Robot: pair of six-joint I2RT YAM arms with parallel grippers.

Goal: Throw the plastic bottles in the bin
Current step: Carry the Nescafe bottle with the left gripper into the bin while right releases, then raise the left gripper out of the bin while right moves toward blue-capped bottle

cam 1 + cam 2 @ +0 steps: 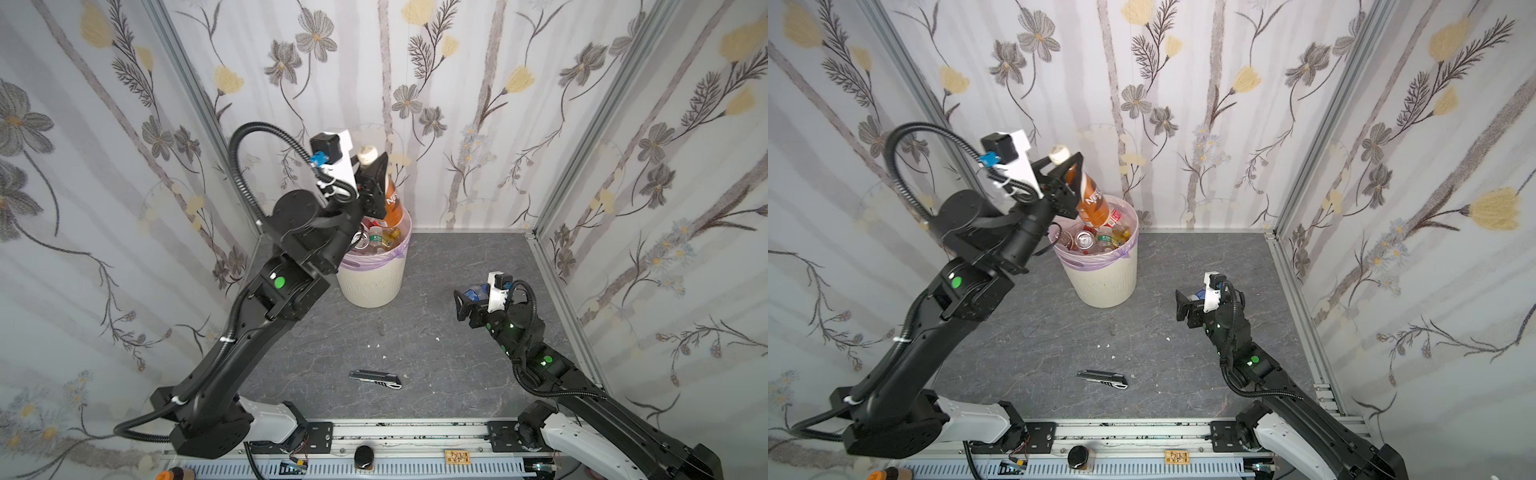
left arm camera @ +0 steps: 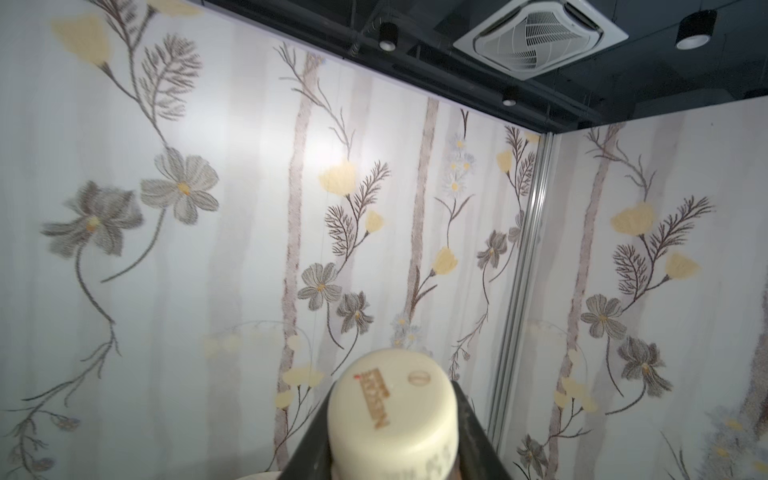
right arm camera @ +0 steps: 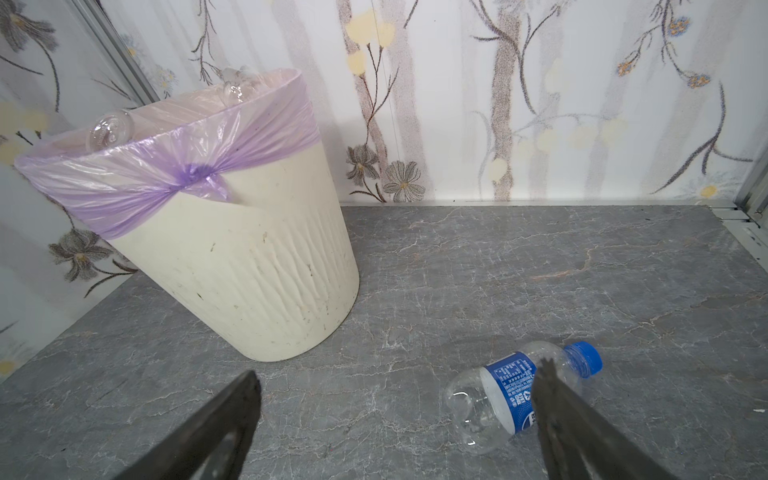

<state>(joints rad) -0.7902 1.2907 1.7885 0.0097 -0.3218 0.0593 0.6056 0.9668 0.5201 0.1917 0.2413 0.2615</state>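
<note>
My left gripper is shut on the neck of an amber plastic bottle. It hangs tilted over the bin's rim. In the left wrist view the bottle's cream cap fills the gap between the fingers. The cream bin, lined with a lilac bag, holds several bottles. My right gripper stands open low over the floor. A clear bottle with a blue label and blue cap lies beside one finger.
A grey-black utility knife lies on the grey stone floor near the front. Small white crumbs dot the middle. Flowered walls close in the back and both sides. A metal rail runs along the front.
</note>
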